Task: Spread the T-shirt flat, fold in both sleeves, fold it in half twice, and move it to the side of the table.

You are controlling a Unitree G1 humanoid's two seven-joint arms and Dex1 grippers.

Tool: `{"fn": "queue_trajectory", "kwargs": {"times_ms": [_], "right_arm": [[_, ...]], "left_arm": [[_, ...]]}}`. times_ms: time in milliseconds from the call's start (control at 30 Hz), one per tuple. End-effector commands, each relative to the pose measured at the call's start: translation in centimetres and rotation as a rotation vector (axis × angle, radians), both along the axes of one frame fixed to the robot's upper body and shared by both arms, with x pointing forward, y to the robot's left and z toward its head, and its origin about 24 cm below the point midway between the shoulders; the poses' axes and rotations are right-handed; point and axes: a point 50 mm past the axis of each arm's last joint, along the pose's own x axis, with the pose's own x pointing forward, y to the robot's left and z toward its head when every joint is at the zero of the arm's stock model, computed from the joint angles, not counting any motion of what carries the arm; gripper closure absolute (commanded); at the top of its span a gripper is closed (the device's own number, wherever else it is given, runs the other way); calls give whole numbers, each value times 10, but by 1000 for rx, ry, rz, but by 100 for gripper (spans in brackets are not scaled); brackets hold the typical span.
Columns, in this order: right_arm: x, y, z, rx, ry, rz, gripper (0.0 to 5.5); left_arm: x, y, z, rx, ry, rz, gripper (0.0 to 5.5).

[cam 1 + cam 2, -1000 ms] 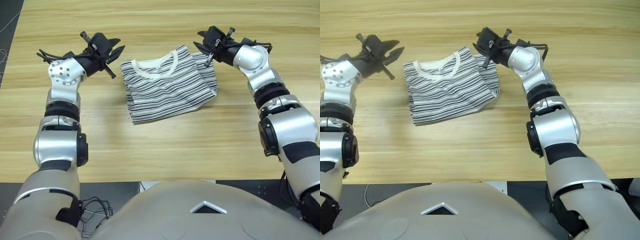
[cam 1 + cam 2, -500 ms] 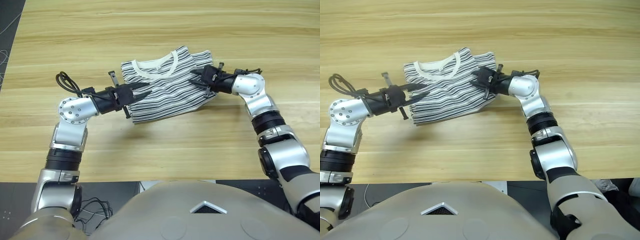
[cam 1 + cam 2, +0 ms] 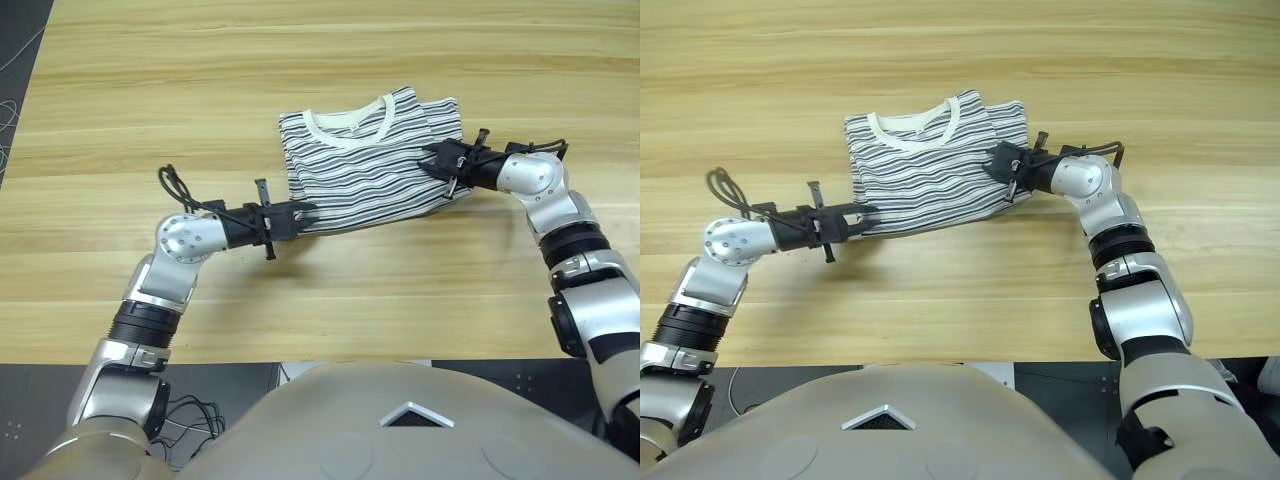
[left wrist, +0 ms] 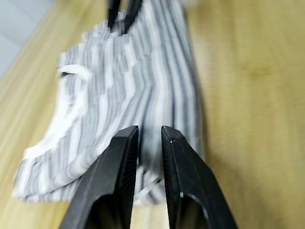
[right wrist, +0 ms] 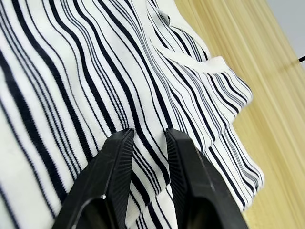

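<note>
1. Wooden table [image 3: 300, 330] carries the work.
2. We find the left tool [image 3: 303, 210] with its fingers narrow, at the near left corner of the T-shirt [image 3: 360, 165].
3. That T-shirt lies mid-table, folded to a compact rectangle with the collar uppermost.
4. Right tool [image 3: 437, 160]: fingers narrow, pinching the right edge.
5. We judge the folding complete and the shift to the table's side in hand. Next, both tools must travel together and keep the layers stacked.
</note>
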Motion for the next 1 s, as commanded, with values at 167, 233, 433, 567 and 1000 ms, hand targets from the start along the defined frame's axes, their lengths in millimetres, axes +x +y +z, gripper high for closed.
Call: {"fn": "queue_trajectory", "kwargs": {"times_ms": [167, 233, 433, 567, 1000], "right_arm": [[-39, -2, -28, -47, 181, 77, 426], [-38, -2, -27, -48, 177, 67, 426], [-35, -1, -26, -60, 170, 61, 426], [-33, 0, -25, -61, 162, 58, 426], [-34, 6, -21, -49, 139, 86, 426]], "left_arm": [[12, -11, 6, 41, -83, -54, 460], [16, -16, 17, 1, -120, -61, 460], [14, -41, 63, -236, -160, -118, 460], [42, -41, 77, -268, -190, -47, 460], [84, 2, -28, 292, -130, 82, 460]]}}
